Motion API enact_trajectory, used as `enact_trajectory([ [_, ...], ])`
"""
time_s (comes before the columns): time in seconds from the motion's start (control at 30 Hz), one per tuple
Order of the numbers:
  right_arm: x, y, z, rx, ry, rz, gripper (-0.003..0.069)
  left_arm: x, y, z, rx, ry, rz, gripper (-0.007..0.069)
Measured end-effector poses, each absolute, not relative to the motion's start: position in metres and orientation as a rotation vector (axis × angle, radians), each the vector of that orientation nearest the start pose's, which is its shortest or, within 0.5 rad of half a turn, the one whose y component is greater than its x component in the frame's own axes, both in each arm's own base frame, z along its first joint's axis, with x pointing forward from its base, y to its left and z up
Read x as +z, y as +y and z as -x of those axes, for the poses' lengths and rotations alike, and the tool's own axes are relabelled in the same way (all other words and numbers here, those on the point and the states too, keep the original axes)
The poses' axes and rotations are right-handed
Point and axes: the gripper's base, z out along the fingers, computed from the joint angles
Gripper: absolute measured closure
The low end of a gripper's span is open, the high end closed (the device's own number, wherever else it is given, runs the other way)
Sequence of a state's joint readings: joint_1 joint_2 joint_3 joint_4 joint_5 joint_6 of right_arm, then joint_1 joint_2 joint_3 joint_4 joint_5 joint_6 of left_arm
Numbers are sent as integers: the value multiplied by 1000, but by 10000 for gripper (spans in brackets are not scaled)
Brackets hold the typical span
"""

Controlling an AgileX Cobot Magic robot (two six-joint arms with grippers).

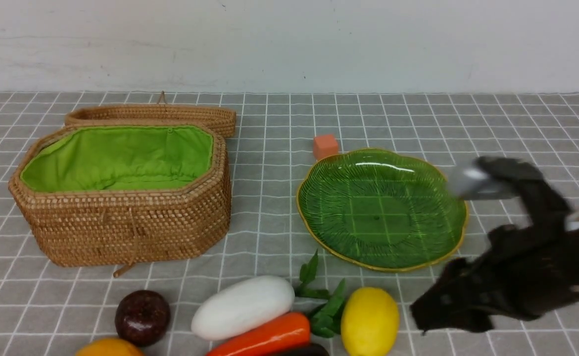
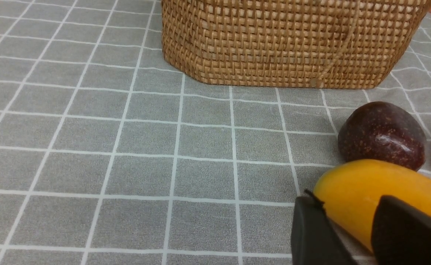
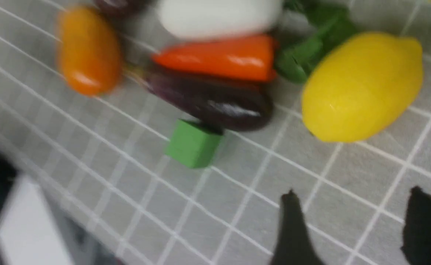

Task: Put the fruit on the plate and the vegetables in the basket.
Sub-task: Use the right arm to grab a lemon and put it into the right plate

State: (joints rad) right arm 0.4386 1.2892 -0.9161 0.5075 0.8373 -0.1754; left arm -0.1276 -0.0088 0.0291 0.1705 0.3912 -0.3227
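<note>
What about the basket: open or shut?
Open. The basket's lid sits behind it, off the top, and the green lining shows bare, with no vegetables seen inside.

Right arm black, silver-grey section; left claw, right claw black.

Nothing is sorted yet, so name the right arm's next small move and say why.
Probably ease the right gripper forward until its jaws straddle the lemon, then close. The jaws stand apart and empty, the lemon lies just ahead of them, and the plate is bare.
</note>
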Motion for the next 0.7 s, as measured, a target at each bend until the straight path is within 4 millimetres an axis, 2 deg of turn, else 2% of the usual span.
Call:
enact_trajectory([
  [0.03,280,137,-212,678,2651,455,187,169,-1,-53,-139,1890,79,386],
  [0.1,274,150,-225,632,2701,240,101,169,-1,-53,-139,1890,79,386],
  [0.17,272,154,-231,634,2705,149,67,169,-1,-53,-139,1890,79,386],
  [0.27,257,162,-248,634,2726,-5,16,169,-1,-53,-139,1890,79,386],
  [0.4,225,172,-262,627,2811,-93,19,169,-1,-53,-139,1890,79,386],
  [0.5,209,176,-267,607,2843,-88,37,169,-1,-53,-139,1890,79,386],
  [0.57,194,179,-273,583,2853,-44,75,169,-1,-53,-139,1890,79,386],
  [0.7,188,182,-279,585,2841,-24,125,169,-1,-53,-139,1890,79,386],
])
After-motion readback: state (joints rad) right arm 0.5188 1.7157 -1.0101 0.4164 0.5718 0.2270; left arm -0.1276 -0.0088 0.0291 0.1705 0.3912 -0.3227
